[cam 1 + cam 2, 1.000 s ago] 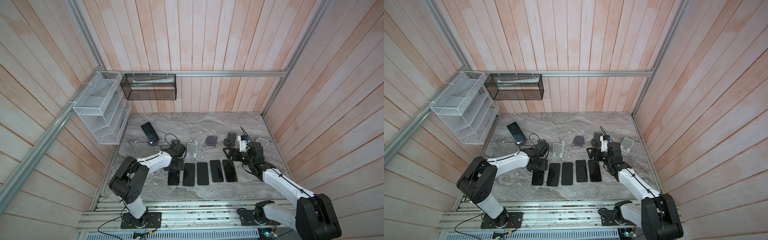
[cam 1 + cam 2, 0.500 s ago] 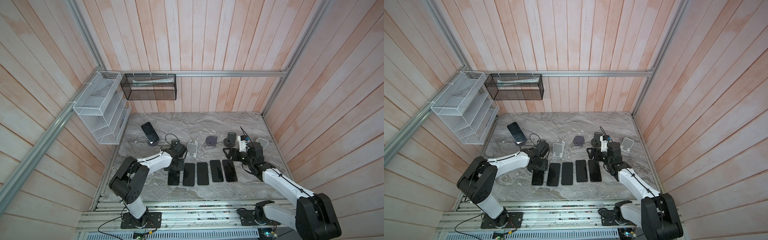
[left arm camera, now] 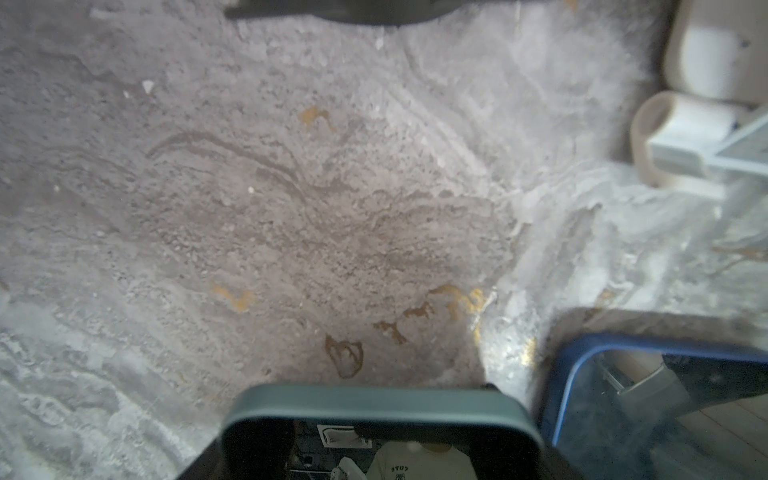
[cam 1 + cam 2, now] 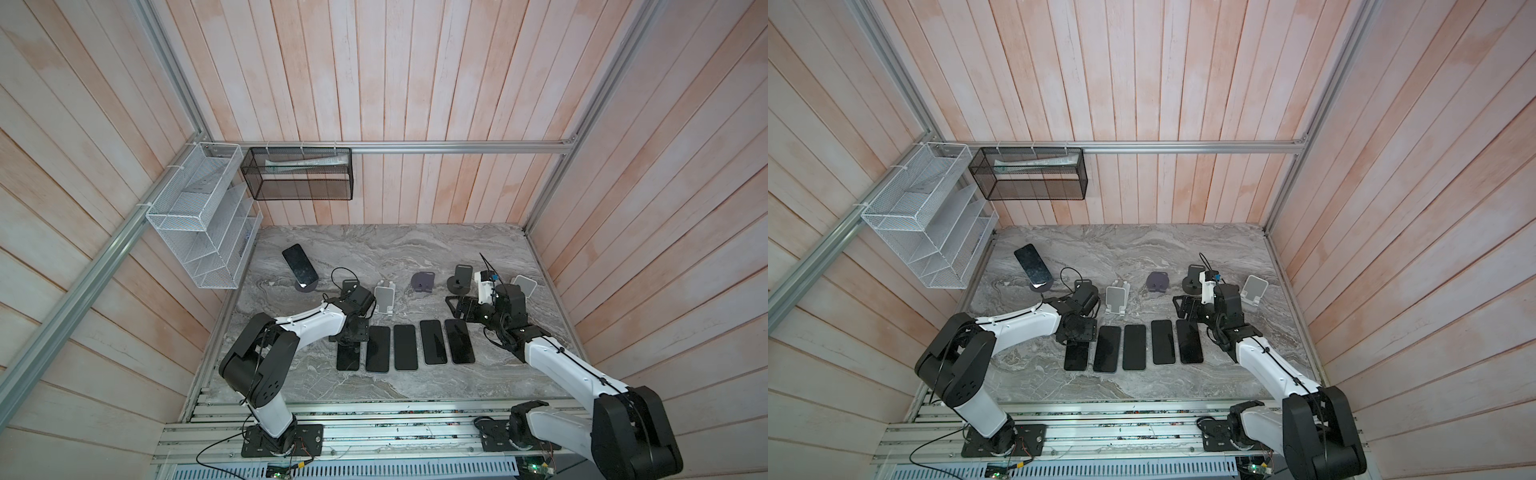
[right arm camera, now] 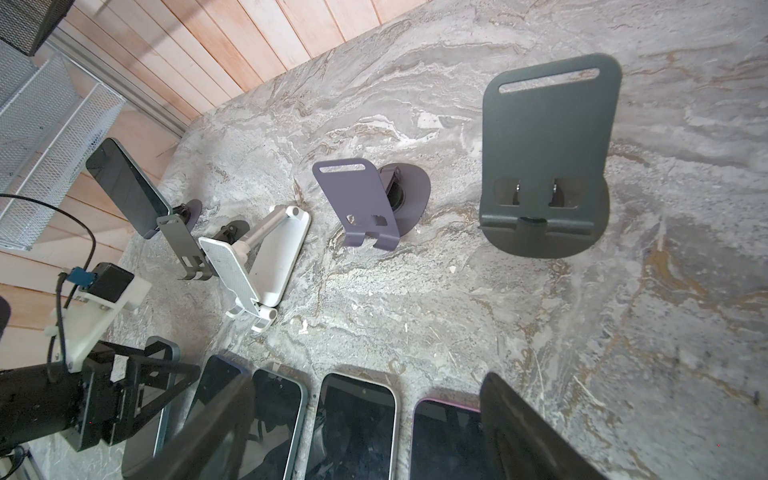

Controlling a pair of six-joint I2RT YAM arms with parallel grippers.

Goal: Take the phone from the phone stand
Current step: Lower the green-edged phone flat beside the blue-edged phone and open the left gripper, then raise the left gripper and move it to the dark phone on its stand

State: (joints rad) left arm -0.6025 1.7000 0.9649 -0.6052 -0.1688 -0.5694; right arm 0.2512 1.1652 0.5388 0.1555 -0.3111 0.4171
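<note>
A dark phone [image 4: 300, 262] leans on a round-based phone stand [image 4: 306, 286] at the back left, also in the right wrist view as phone [image 5: 126, 187]. No gripper touches it. My left gripper [image 4: 348, 333] hovers low over a teal-cased phone [image 3: 382, 432] lying flat, leftmost in a row of several phones [image 4: 405, 347]. Its fingers [image 5: 160, 374] straddle that phone's top end; contact is unclear. My right gripper [image 4: 460, 306] stands open, its fingers [image 5: 528, 432] above the row's right end with nothing between them.
Empty stands line the back of the marble table [image 4: 415, 245]: dark [image 4: 350, 284], white [image 4: 384, 297], purple [image 4: 422, 280], dark [image 4: 461, 277], white [image 4: 524, 286]. A white wire rack [image 4: 203, 216] and a black mesh basket [image 4: 297, 174] hang on the walls.
The left gripper's jaws have eased slightly apart over the teal phone. Both arms stay where they were.
</note>
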